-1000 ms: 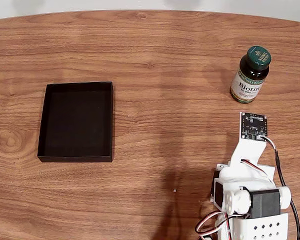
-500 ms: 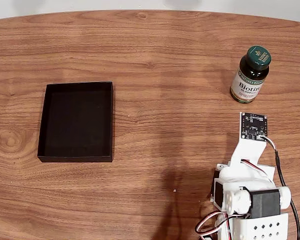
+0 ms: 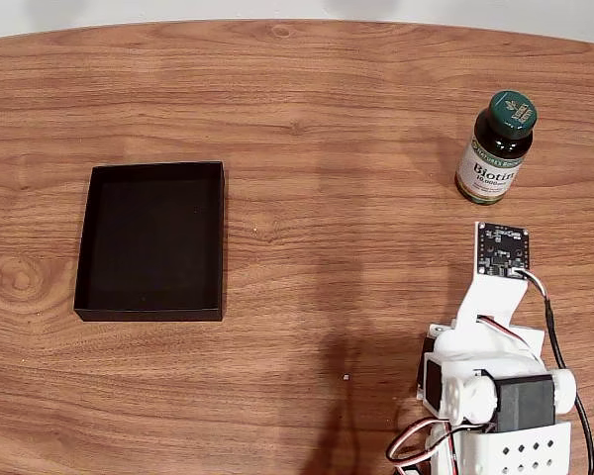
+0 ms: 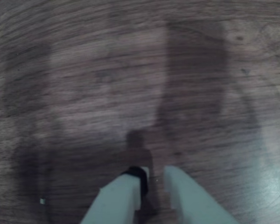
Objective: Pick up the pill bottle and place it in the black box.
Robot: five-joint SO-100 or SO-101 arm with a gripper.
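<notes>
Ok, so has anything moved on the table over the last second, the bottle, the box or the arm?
Nothing has visibly changed. The pill bottle stands upright at the same spot at upper right in the fixed view, the black box lies empty at left, and the arm keeps its folded pose at lower right.

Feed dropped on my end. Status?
Gripper empty, fingers near closed over bare table. Pill bottle upright, untouched. Black box empty. Path clear.

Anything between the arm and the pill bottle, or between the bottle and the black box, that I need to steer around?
Nothing visible. In the fixed view, bare wood separates the arm's wrist from the pill bottle, and only bare table lies between it and the black box. The box is empty.
</notes>
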